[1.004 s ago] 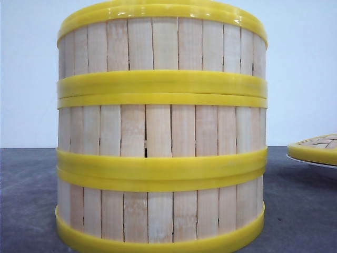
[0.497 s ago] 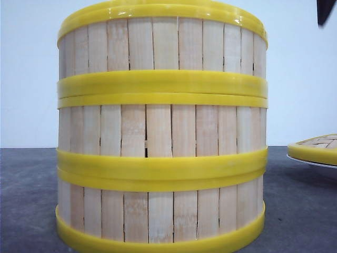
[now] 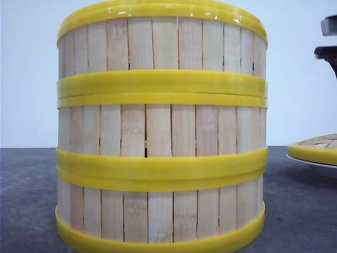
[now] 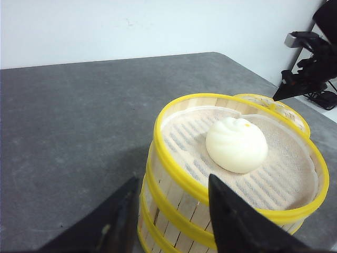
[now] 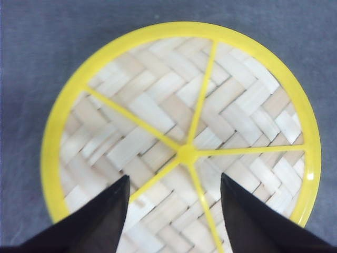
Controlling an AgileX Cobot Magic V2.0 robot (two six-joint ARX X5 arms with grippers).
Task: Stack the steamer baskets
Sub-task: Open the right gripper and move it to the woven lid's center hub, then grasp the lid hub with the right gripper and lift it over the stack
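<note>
Front view: stacked steamer baskets (image 3: 160, 126) fill the frame's height.

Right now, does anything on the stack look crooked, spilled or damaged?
Nothing stands out. The three baskets sit squarely stacked, bands lined up. One bun rests whole on the top basket's liner. The lid lies flat and intact beside the stack, under the right gripper's open fingers.

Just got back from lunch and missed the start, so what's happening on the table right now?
Three steamer baskets already stand stacked in one column, and the top one holds a white bun on its liner. The left gripper is open beside the stack's rim, holding nothing. The right gripper is open above the woven lid, which lies off to the side, not yet grasped.
</note>
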